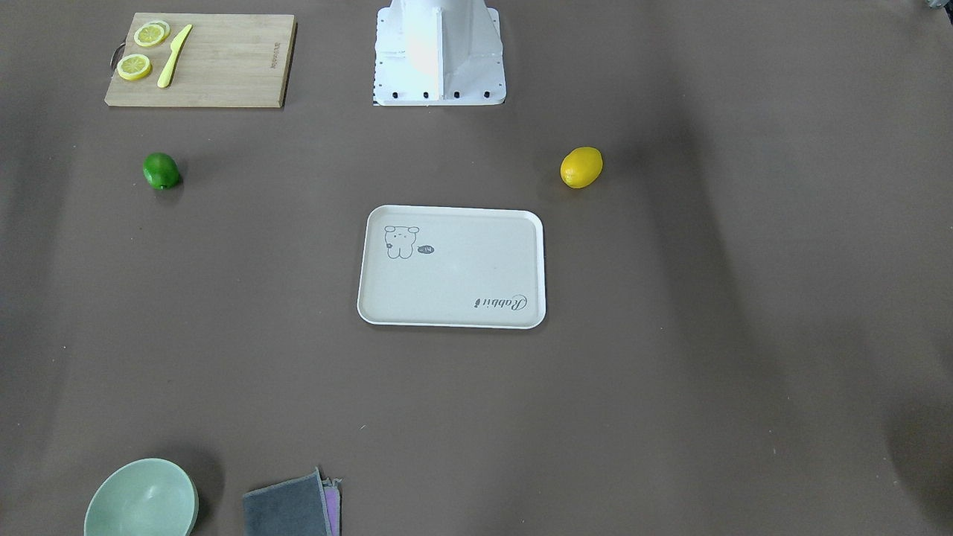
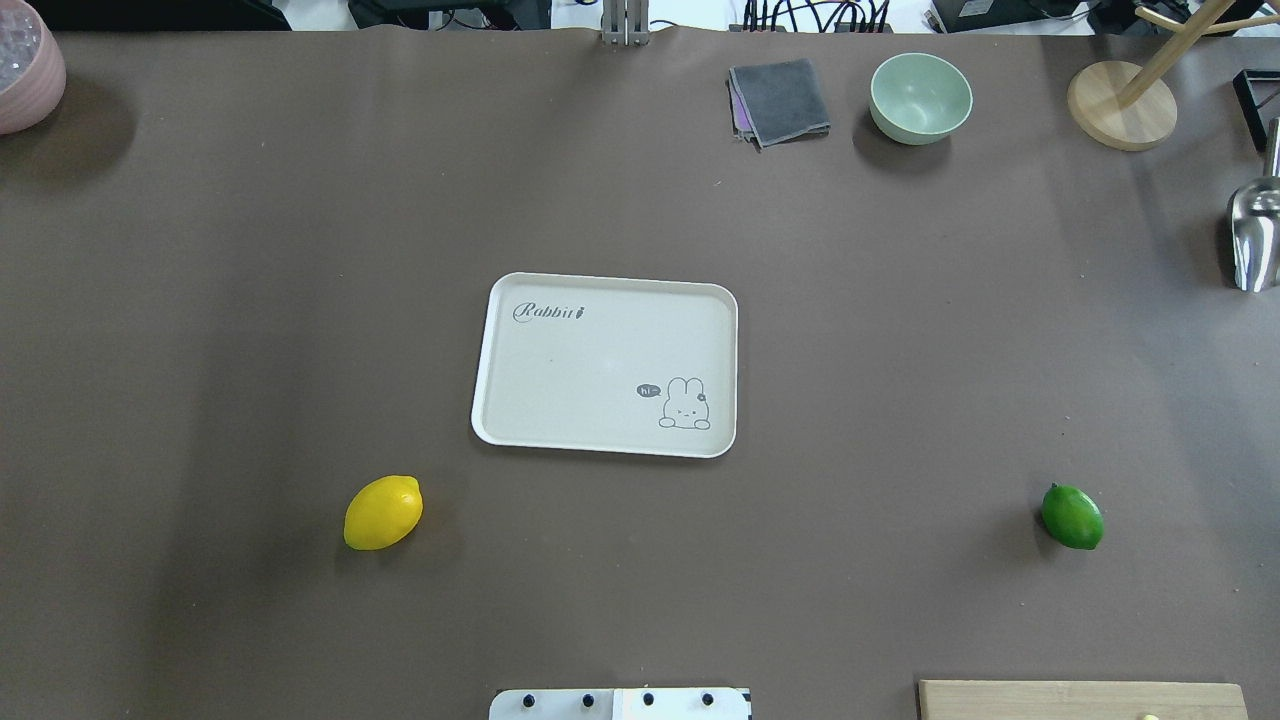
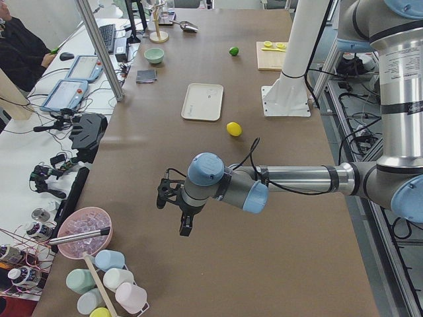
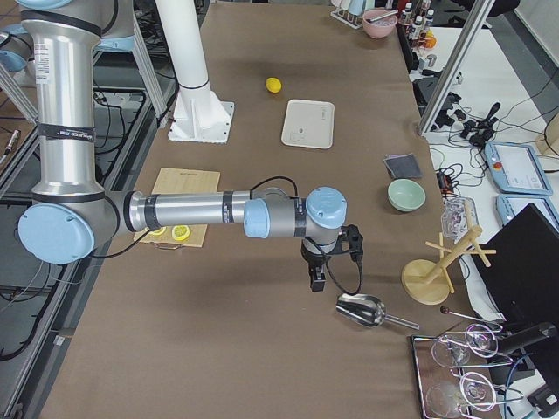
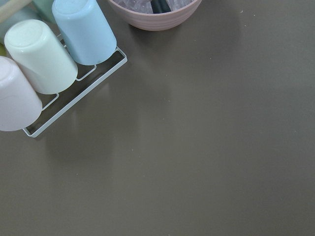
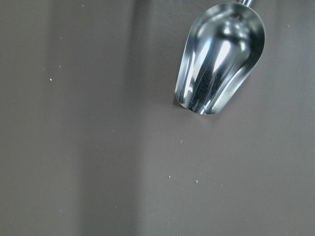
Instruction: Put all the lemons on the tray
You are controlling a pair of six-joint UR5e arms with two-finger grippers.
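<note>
The off-white tray lies at the table's middle with nothing on it; it also shows in the front view. The yellow lemon lies on the table near the tray's near left corner, apart from it. The green lemon lies far to the right, also seen in the front view. My left gripper hangs over the table's left end, far from both lemons. My right gripper hangs over the right end by a metal scoop. Both grippers show only in side views, and both are open.
A wooden cutting board with lemon slices and a yellow knife sits near the robot's right. A green bowl and grey cloth lie at the far edge. A metal scoop, wooden stand, pink bowl and cup rack sit at the ends.
</note>
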